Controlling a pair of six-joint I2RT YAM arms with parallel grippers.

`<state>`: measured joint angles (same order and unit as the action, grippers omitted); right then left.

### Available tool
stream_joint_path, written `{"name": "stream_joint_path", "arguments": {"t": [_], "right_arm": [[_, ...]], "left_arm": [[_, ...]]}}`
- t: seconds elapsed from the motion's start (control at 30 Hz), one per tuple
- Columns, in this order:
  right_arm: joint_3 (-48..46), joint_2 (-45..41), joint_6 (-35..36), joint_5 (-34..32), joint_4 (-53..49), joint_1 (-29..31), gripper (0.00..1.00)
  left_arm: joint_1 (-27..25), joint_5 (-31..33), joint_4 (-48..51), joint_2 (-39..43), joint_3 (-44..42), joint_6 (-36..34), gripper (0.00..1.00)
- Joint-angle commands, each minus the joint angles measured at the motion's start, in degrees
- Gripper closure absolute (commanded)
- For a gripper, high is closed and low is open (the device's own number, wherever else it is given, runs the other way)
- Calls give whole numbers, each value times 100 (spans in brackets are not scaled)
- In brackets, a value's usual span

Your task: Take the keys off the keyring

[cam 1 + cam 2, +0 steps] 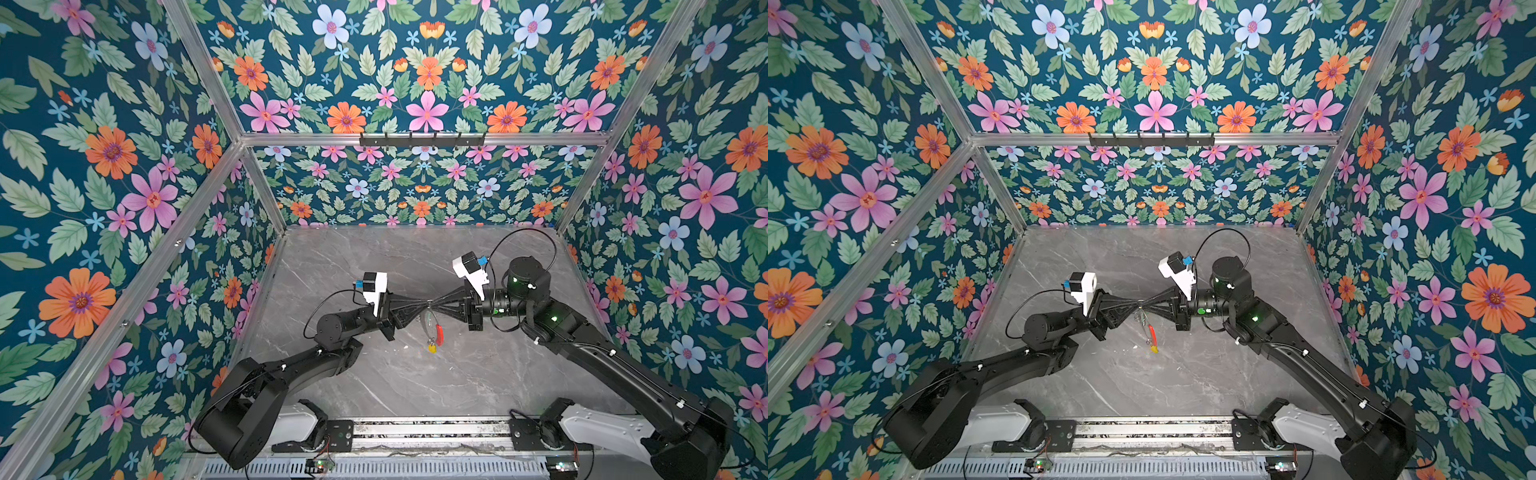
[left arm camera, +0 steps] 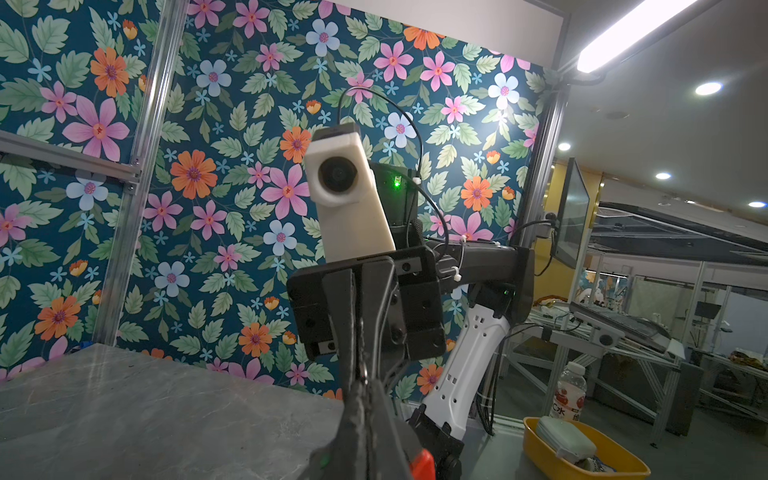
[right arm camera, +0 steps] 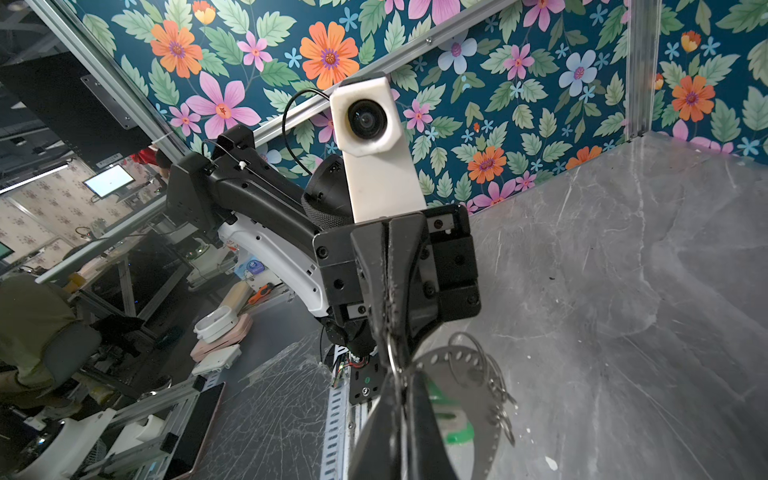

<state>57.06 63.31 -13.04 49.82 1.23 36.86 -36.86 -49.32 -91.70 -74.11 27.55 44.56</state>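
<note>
The large grey wire keyring (image 1: 439,334) with a red sleeve is pinched at its top by the black left gripper (image 1: 422,308) and right gripper (image 1: 438,304), each pressed together, tip to tip. The yellow-headed metal key (image 1: 432,348) is hung just below them.

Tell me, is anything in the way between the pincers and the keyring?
Nothing visible. The left pincer and right pincer are shut tip to tip on the keyring, and the yellow key dangles below, over the table.

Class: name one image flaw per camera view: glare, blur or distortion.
Both top views: wide-angle stretch splays the aluminium frame; left wrist view: the ceiling strip light blows out; right wrist view: the near keyring is blurred.
</note>
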Motion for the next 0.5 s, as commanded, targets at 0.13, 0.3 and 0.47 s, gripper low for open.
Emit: {"name": "stream_joint_path", "arguments": {"t": [0.13, 0.3, 0.47], "right_arm": [[77, -107, 280, -289, -376, 5, 100], [236, -248, 581, -960, -1261, 5, 100], [426, -290, 873, -1555, -2043, 1, 100]], "left_arm": [[34, 98, -249, 10, -4, 112, 79], [117, 98, -63, 45, -40, 217, 62], [209, 60, 1146, 261, 221, 68, 58]]}}
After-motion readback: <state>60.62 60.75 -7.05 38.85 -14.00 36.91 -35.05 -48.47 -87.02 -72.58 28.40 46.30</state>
